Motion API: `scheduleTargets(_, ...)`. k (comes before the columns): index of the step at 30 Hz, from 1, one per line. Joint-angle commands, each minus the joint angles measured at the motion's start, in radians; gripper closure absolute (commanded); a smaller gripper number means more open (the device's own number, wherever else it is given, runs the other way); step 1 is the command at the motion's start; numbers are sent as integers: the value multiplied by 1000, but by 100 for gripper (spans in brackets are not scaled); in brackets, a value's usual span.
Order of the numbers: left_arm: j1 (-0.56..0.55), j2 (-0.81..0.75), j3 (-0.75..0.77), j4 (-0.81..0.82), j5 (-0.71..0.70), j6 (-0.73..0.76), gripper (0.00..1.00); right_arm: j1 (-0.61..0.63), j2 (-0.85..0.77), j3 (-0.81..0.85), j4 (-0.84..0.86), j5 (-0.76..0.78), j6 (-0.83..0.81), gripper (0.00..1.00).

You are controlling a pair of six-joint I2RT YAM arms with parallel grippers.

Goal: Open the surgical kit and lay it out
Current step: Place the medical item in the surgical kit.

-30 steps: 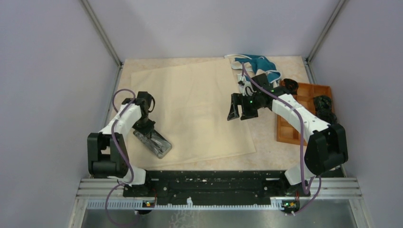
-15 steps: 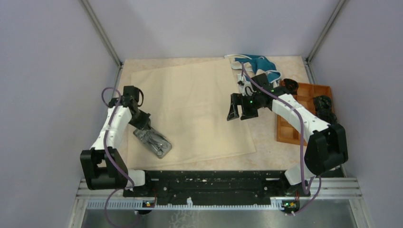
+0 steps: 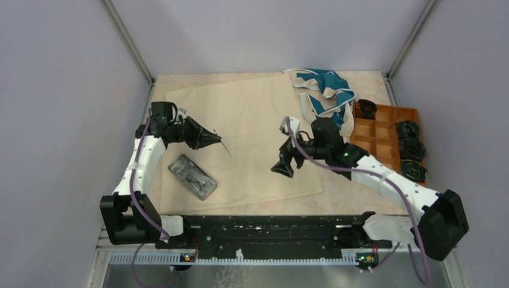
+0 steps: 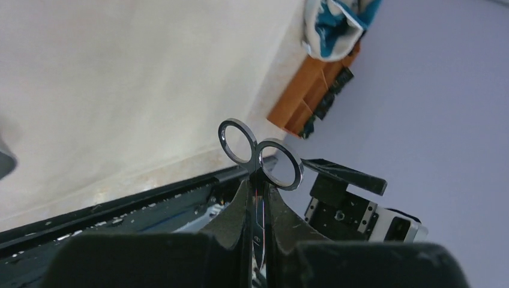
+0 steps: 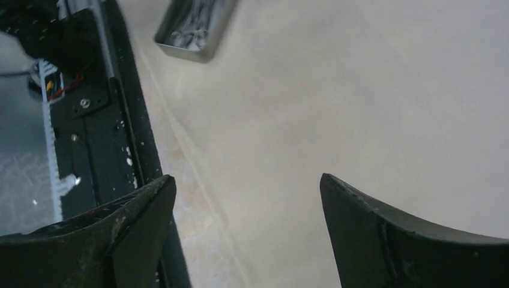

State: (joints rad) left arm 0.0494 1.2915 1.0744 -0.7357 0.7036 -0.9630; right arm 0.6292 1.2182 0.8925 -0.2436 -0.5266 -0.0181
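The beige cloth wrap (image 3: 246, 132) lies spread flat on the table. The small steel tray (image 3: 192, 177) sits on its near left corner with several silver instruments still in it; it also shows in the right wrist view (image 5: 195, 27). My left gripper (image 3: 208, 139) is above the cloth, behind the tray, and is shut on silver scissors (image 4: 262, 157), whose ring handles stick out past the fingertips (image 4: 237, 204). My right gripper (image 3: 282, 168) is open and empty, well above the cloth's near right part (image 5: 360, 90).
Teal-and-white fabric (image 3: 324, 90) lies bunched at the back right. An orange-brown compartment tray (image 3: 384, 135) with black parts stands at the right edge. The black base rail (image 3: 270, 228) runs along the near edge. Walls close in the left, right and back.
My left gripper rose from the steel tray with the scissors and swung back and right over the cloth. My right arm reached left and toward the near edge of the cloth.
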Motion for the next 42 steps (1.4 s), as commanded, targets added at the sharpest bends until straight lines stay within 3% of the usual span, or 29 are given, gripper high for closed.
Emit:
scheduleTargets(1, -33, 22, 16, 32, 308, 67, 100, 87, -110, -93, 367, -122, -485, 12)
scheduleTargets(4, -82, 36, 7, -11, 372, 122, 100, 113, -85, -89, 431, -170, -658, 13)
scheduleTargets(12, -187, 36, -11, 27, 480, 105, 100, 200, 29, 42, 470, -246, -878, 24)
scheduleTargets(20, -213, 50, -26, 11, 512, 118, 100, 267, 84, 177, 201, -296, -1145, 43)
scheduleTargets(28, -230, 85, 3, -17, 524, 141, 100, 308, 150, 265, 13, -268, -1290, 47)
scheduleTargets(34, -233, 107, 16, -17, 524, 154, 100, 319, 163, 246, 24, -243, -1306, 50)
scheduleTargets(42, -239, 123, 28, -19, 539, 171, 100, 322, 217, 266, 53, -232, -1322, 60)
